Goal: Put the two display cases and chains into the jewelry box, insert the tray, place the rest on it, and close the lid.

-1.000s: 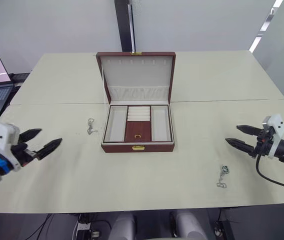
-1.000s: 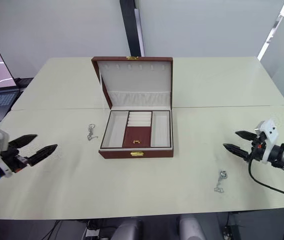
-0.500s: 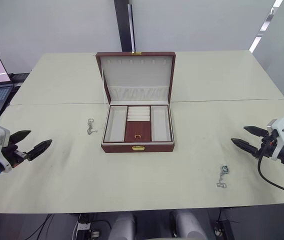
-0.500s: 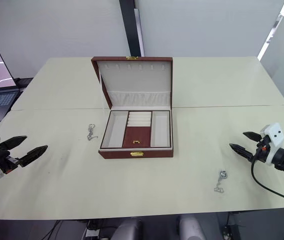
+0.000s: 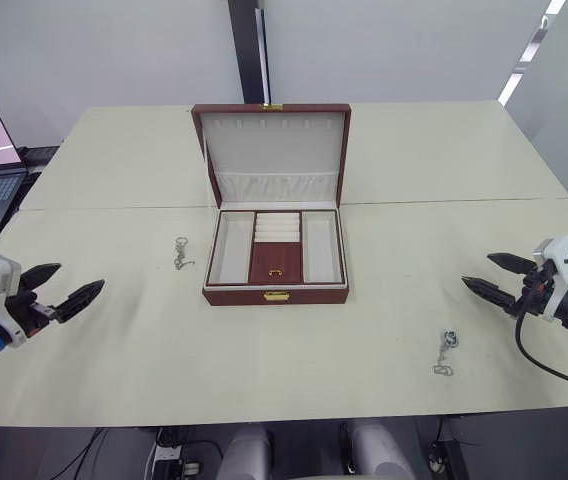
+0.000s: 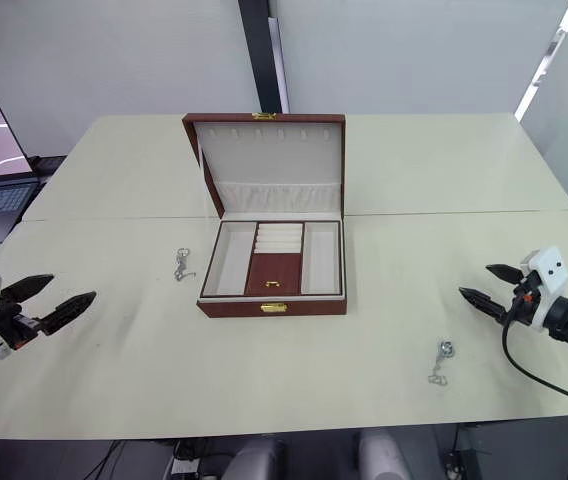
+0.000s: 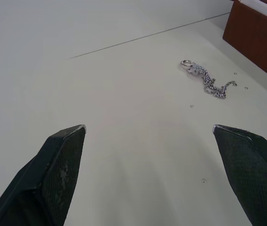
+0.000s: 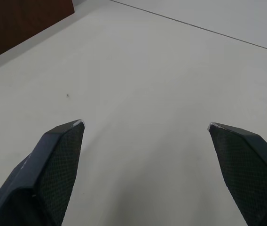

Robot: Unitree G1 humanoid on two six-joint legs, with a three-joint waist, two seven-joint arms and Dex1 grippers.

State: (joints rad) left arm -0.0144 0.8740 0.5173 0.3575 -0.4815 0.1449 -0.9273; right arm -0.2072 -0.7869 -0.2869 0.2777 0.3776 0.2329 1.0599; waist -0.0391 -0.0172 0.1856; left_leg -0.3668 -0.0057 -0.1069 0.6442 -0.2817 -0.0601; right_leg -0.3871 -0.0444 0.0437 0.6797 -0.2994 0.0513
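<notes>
Open box (image 5: 275, 260) with tray (image 5: 276, 247) seated, lid (image 5: 275, 150) upright, ready for loading. Two chains (image 5: 181, 252) (image 5: 446, 354) lie outside on the table (image 5: 264, 350). Left gripper (image 5: 59, 289) and right gripper (image 5: 492, 275) hover spread and empty, each near its chain.

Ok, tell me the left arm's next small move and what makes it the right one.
Probably reach the left gripper, which is open and empty, forward toward the chain lying loose on the table left of the jewelry box. The tray is already in and the lid stands open.
</notes>
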